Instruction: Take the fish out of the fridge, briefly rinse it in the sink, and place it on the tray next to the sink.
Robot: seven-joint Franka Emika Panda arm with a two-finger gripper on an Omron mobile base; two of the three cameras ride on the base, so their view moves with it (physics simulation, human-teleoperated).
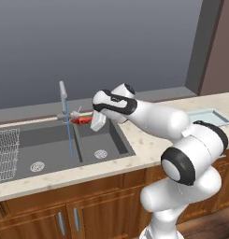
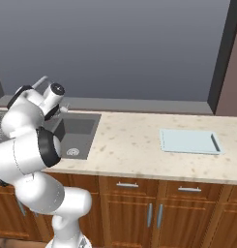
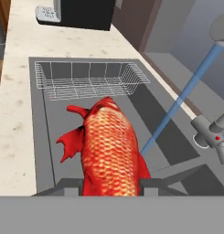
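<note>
Now fish [image 3: 109, 146] clamped in end effector [image 3: 111, 185], above sink [image 1: 113, 137].

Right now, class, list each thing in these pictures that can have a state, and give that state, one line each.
fish: held between the fingers, over the sink, beside the water stream
gripper: shut on the fish
tap: running, a blue stream falls into the sink
sink: basins hold no dishes
wire rack: holds nothing
tray: on the counter, nothing on it
</note>
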